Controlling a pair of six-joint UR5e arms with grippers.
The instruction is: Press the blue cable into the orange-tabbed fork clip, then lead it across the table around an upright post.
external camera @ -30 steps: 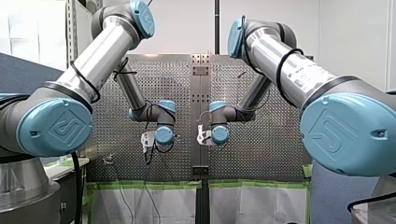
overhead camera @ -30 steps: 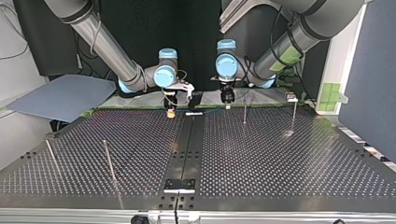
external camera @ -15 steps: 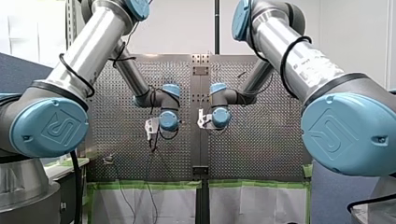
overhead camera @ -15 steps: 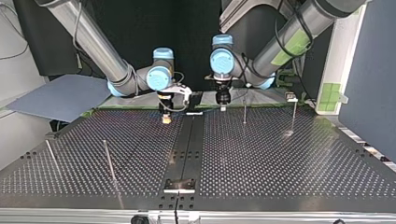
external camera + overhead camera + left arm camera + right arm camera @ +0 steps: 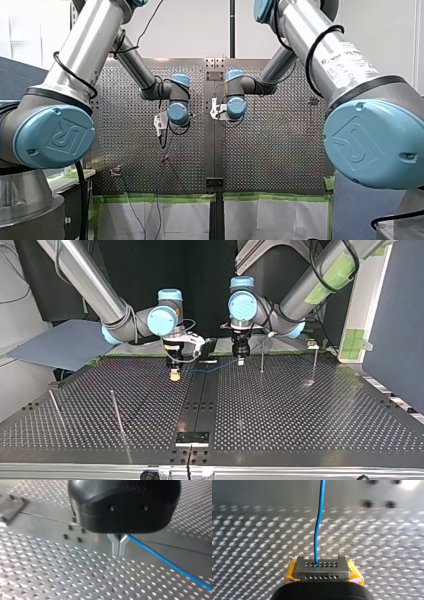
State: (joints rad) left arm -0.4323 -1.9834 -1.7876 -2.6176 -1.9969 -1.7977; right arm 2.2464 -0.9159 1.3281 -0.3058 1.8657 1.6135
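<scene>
Hanging over table [image 5: 300, 415]: cable [image 5: 318, 530], blue, one length; left gripper [image 5: 119, 552] was clenched on it, right gripper [image 5: 321, 566] likewise, yellow-padded.

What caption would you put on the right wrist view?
My right gripper, yellow pads at its sides, shut on the blue cable, which runs ahead over the perforated table.
</scene>
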